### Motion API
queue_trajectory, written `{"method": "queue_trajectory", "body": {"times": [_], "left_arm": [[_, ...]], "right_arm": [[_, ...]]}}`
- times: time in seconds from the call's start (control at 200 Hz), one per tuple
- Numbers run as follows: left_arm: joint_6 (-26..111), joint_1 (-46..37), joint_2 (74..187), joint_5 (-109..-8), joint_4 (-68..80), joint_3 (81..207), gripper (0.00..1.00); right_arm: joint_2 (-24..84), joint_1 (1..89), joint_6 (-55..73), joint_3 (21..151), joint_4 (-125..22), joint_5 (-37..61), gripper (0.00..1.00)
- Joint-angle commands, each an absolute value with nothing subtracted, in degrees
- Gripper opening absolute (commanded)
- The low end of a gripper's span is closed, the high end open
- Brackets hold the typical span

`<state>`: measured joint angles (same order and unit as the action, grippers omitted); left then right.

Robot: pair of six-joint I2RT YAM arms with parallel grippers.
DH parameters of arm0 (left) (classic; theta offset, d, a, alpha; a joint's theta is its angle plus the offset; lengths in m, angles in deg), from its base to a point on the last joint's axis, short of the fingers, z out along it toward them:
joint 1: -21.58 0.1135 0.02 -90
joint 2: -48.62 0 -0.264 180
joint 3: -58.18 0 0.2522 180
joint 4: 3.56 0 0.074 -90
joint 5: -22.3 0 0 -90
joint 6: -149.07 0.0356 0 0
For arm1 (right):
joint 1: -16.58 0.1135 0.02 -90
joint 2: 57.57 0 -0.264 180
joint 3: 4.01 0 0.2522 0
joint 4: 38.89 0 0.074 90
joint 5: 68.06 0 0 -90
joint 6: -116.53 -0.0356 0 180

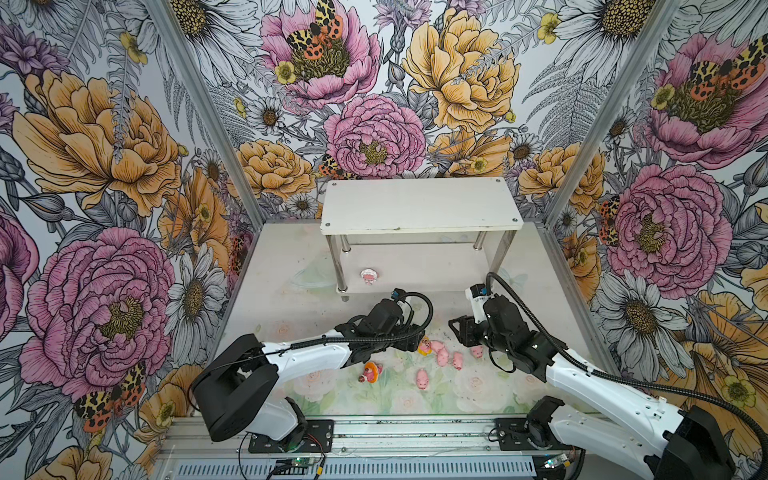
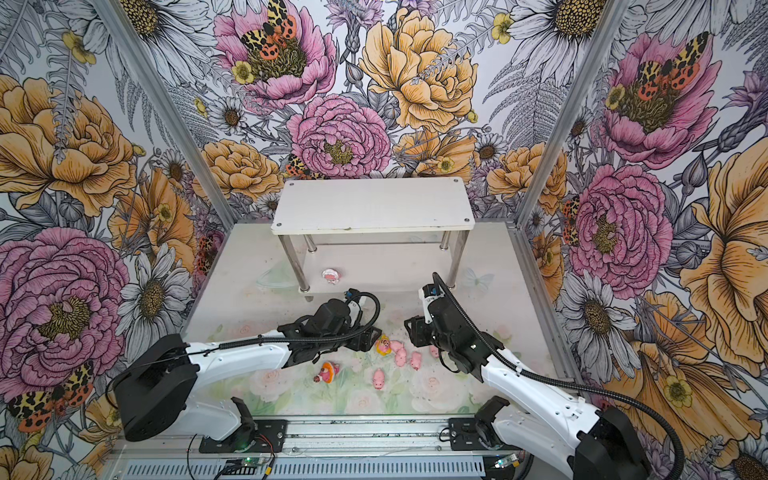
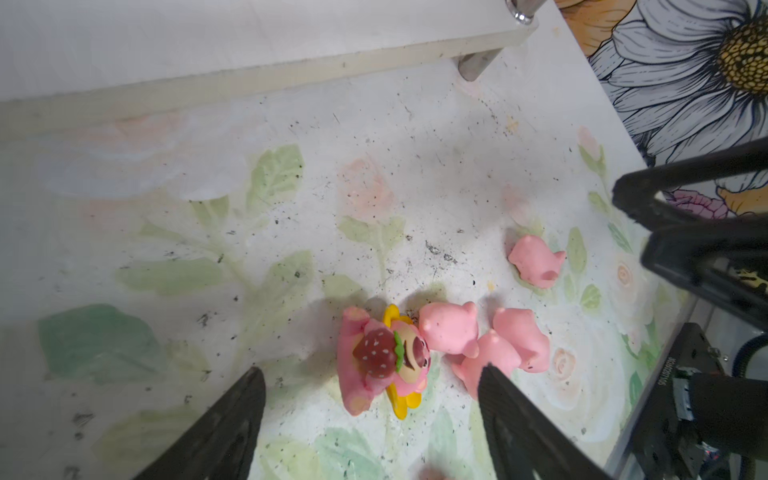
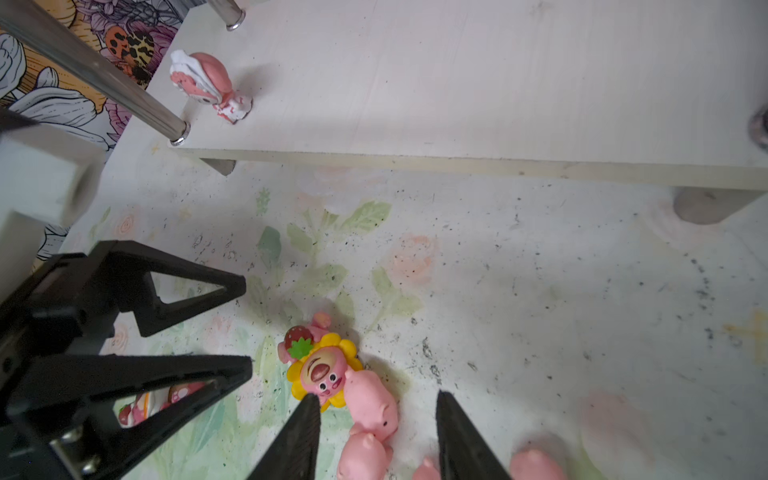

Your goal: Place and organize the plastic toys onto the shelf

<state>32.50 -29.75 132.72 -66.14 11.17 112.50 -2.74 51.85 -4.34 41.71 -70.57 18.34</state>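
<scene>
Pigs of plain pink plastic lie clustered on the surface toward its near edge, one touching the yellow-rimmed pink-faced figure. I see my left pincer spread, that figure between its tips. My right pincer is spread with a pig between its tips. The white-rimmed figure stands on the lower tier of the white two-tier shelf, near its front left corner.

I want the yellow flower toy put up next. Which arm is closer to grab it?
Left. The yellow flower toy lies centred before the open left gripper; the right gripper straddles pigs.
</scene>
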Motion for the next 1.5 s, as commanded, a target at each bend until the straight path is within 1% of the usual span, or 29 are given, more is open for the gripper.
{"method": "queue_trajectory", "body": {"times": [0.0,0.07,0.125,0.2,0.265,0.31,0.41,0.56,0.666,0.801,0.866,1.036,1.111,1.216,1.381,1.496], "left_arm": [[31.8,-31.0,136.5,-64.6,9.9,114.7,0.80],[31.1,-31.5,138.5,-65.0,9.6,115.4,0.79],[30.7,-31.6,139.8,-65.6,9.6,115.8,0.78],[30.3,-31.6,141.3,-65.6,9.6,116.5,0.69],[30.0,-31.6,142.6,-65.7,9.6,117.1,0.65],[29.9,-31.6,143.1,-65.8,9.5,117.4,0.60],[29.3,-31.4,143.4,-66.0,9.3,117.2,0.46],[28.4,-30.5,142.2,-65.6,8.2,115.8,0.34],[27.0,-29.6,140.7,-64.7,6.6,114.1,0.30],[24.1,-28.0,138.2,-62.8,1.8,110.7,0.27],[22.1,-26.8,136.5,-61.3,-2.1,108.2,0.26],[15.8,-24.2,132.5,-59.1,-16.3,101.6,0.22],[13.5,-24.1,131.2,-59.4,-23.3,98.8,0.20],[10.3,-23.7,129.7,-60.5,-30.7,95.0,0.19],[8.9,-23.9,127.0,-61.3,-32.8,93.1,0.20],[9.0,-24.1,126.0,-61.8,-31.5,92.9,0.21]], "right_arm": [[-4.2,51.5,-4.7,41.9,-72.3,18.7,0.47],[-4.7,51.3,-4.4,41.9,-72.4,18.3,0.48],[-4.9,51.1,-4.3,41.9,-72.5,18.0,0.48],[-5.3,50.9,-3.9,42.2,-72.7,17.8,0.49],[-5.5,50.7,-3.7,42.3,-72.9,17.8,0.49],[-5.8,50.6,-3.7,42.3,-73.0,17.8,0.49],[-6.1,50.4,-3.7,42.1,-73.0,17.8,0.50],[-6.0,50.4,-3.9,41.9,-73.0,17.5,0.50],[-5.6,50.3,-4.3,42.4,-73.0,16.5,0.50],[-5.0,50.3,-5.9,43.4,-72.5,12.7,0.51],[-4.7,50.3,-7.5,43.6,-71.3,9.9,0.54],[-2.4,50.3,-13.9,42.4,-62.3,1.9,0.63],[-0.5,50.4,-16.2,41.8,-57.7,-0.7,0.64],[3.0,50.8,-18.1,41.8,-53.7,-2.4,0.66],[8.0,51.8,-20.4,42.2,-48.5,-2.8,0.72],[11.6,51.9,-22.1,42.4,-45.2,-3.7,0.73]]}}
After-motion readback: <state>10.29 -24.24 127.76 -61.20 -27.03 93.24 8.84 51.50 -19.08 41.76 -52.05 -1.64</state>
